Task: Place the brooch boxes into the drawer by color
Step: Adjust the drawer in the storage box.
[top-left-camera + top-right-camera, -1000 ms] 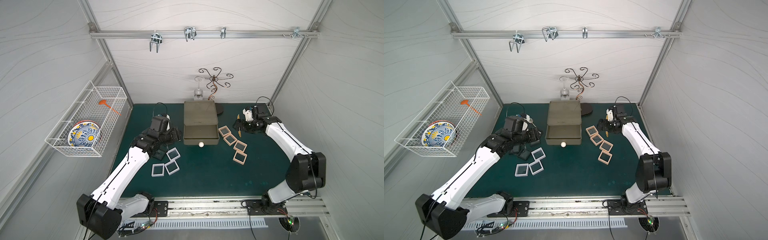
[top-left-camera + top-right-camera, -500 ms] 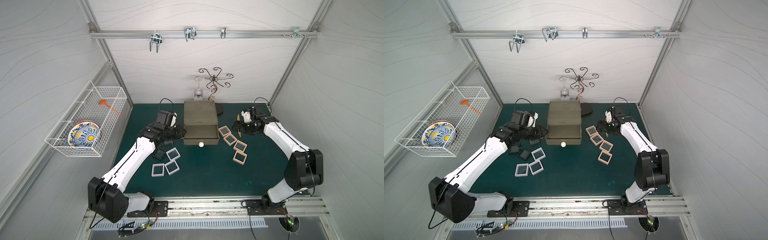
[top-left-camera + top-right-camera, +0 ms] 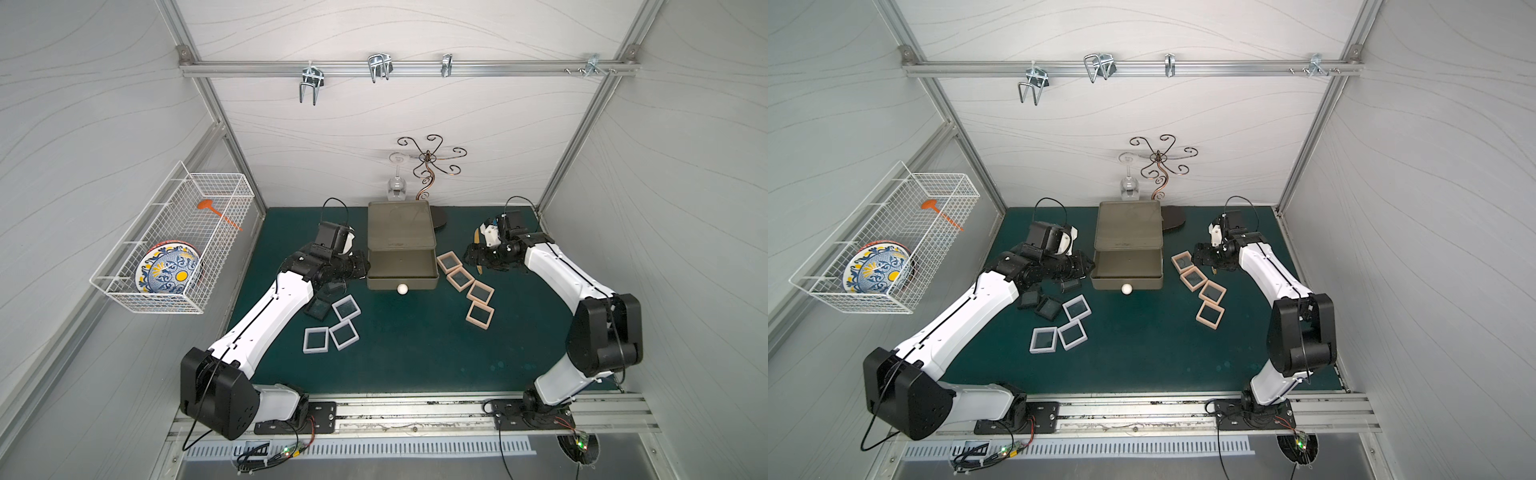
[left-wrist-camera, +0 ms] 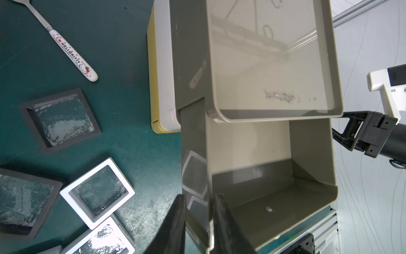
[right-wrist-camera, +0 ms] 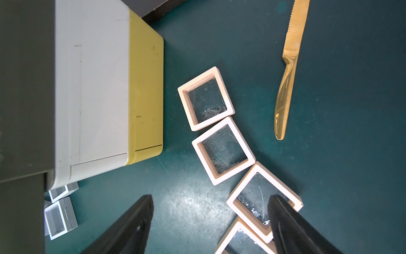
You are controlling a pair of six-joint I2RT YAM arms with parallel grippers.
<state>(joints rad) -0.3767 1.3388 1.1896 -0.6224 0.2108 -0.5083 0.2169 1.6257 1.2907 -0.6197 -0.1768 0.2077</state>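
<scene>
The drawer stands at the back middle, its olive-grey top tier pulled out with a white knob; no box lies inside. My left gripper is shut on that tier's left side wall, one finger inside and one outside. Three white brooch boxes and black ones lie left of the drawer. A row of peach-pink boxes lies to its right. My right gripper hangs open over the far end of that row, holding nothing.
A Hello Kitty spoon lies on the mat left of the drawer, a gold knife right of the pink boxes. A wire basket with a plate hangs on the left wall. A wine glass and scrolled metal stand are behind the drawer.
My left arm has swung right from above the black boxes to the open tier, and its jaws have narrowed onto the side wall. The right arm has shifted slightly left, still open.
</scene>
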